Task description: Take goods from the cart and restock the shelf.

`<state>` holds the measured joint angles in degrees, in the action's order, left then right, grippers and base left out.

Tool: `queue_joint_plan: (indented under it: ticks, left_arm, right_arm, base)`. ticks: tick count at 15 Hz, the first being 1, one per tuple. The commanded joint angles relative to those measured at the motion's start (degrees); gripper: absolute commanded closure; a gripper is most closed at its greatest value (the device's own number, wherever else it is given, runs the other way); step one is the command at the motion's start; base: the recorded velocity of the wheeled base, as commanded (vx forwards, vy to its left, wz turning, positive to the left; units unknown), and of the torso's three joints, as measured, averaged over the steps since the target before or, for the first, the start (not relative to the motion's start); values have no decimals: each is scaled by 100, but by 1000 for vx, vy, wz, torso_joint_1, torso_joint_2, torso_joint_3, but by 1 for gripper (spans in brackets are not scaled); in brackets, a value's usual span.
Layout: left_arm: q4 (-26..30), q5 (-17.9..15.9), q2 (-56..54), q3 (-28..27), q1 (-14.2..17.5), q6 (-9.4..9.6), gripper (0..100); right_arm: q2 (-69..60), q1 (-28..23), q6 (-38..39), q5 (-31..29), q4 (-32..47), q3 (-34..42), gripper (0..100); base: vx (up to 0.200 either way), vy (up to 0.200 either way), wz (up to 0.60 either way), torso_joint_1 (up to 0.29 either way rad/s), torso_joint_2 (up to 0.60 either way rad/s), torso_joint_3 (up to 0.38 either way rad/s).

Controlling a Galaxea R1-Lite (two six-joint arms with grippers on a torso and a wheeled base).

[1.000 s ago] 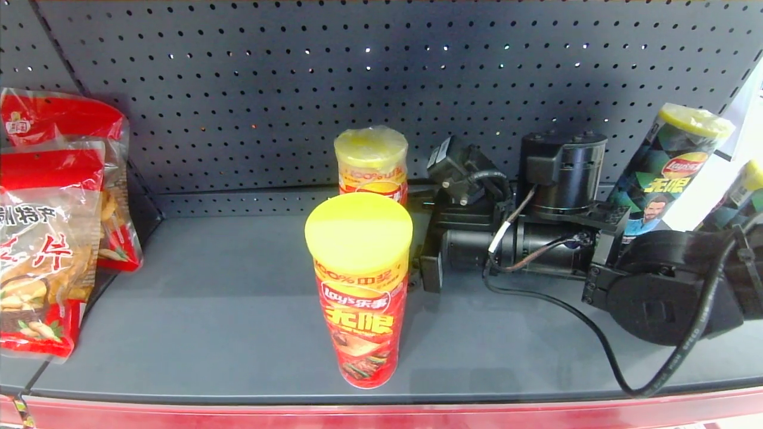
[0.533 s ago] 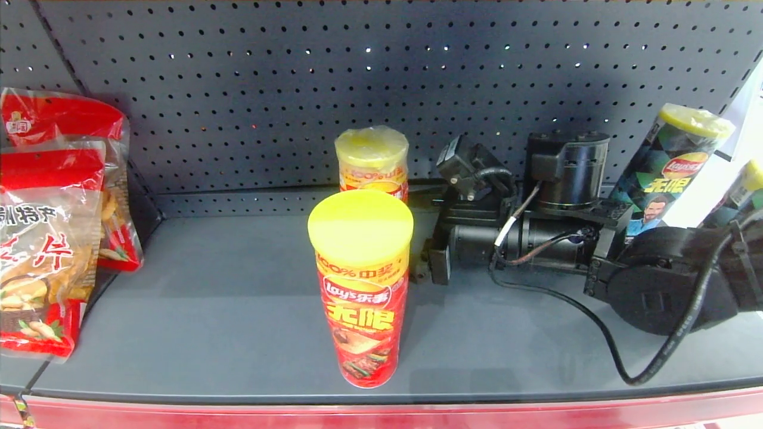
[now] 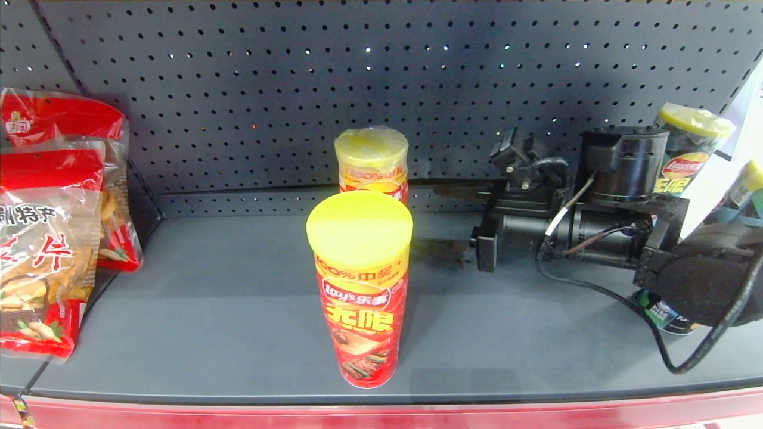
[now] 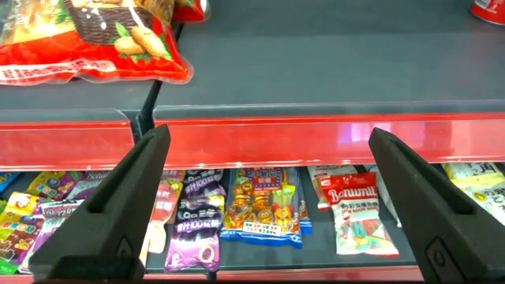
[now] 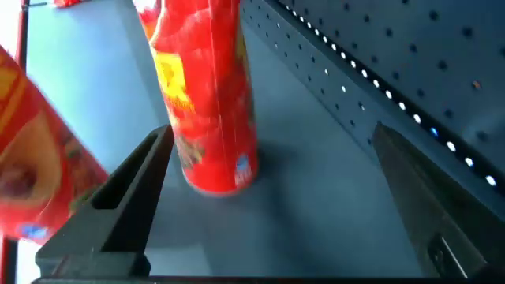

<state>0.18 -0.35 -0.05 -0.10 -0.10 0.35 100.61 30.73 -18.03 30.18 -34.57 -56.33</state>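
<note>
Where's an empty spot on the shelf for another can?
Widest bare patch: shelf between the snack bags and the front red can. A smaller one lies right of that can. Crowded far right, around the right gripper and dark cans.

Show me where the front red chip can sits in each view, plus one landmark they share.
Head view: front chip can at centre, forward on the grey shelf board.
Left wrist view: its base, on that board past the red lip.
Right wrist view: cut by the frame, nearer than the rear can.
Shared landmark: the grey shelf board.
</note>
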Motion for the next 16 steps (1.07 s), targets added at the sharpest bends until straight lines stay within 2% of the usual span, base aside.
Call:
queue_joint_plan:
  ticks: [1, 7, 9, 11, 12, 16]
  left_arm:
    - [-1, 0, 5, 1, 1, 0, 0]
    - [-1, 0, 5, 1, 1, 0, 0]
    - [-1, 0, 5, 1, 1, 0, 0]
    - [-1, 0, 5, 1, 1, 0, 0]
    - [-1, 0, 5, 1, 1, 0, 0]
    - [-1, 0, 5, 1, 1, 0, 0]
  right_arm:
    - [-411, -199, 1, 14, -14, 281, 0]
    - [-1782, -129, -52, 14, -6, 1353, 0]
    - [-2476, 117, -8, -39, 47, 1415, 0]
    - [-3416, 108, 54, -56, 223, 1151, 0]
    - [-3865, 47, 10, -48, 381, 1098, 0]
    - [-5631, -814, 19, 111, 812, 1212, 0]
  base:
    - [0, 0, 0, 0, 0, 0]
    - [0, 0, 0, 0, 0, 0]
    - [0, 0, 0, 0, 0, 0]
    - [0, 0, 0, 0, 0, 0]
    - [0, 0, 0, 0, 0, 0]
    - [0, 0, 0, 0, 0, 0]
